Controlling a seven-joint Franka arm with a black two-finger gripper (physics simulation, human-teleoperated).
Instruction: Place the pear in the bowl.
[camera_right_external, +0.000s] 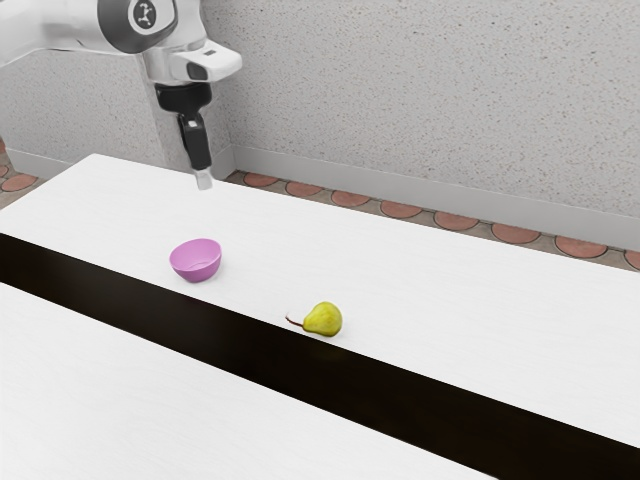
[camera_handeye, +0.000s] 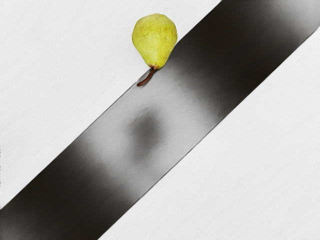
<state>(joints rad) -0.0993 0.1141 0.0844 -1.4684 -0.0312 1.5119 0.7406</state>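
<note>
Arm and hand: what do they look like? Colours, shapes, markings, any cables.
Arm: smooth, rounded white casing with a broad dark grey band bearing a round badge, light ring on dark. Below it, an angular white wrist section. Hand: black and narrow, ending in a pale tip. I can't make out any cables.

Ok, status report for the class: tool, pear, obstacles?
Tool raised, apart from pear. Pear on white table, outside bowl. No obstacle seen between pear and bowl.
</note>
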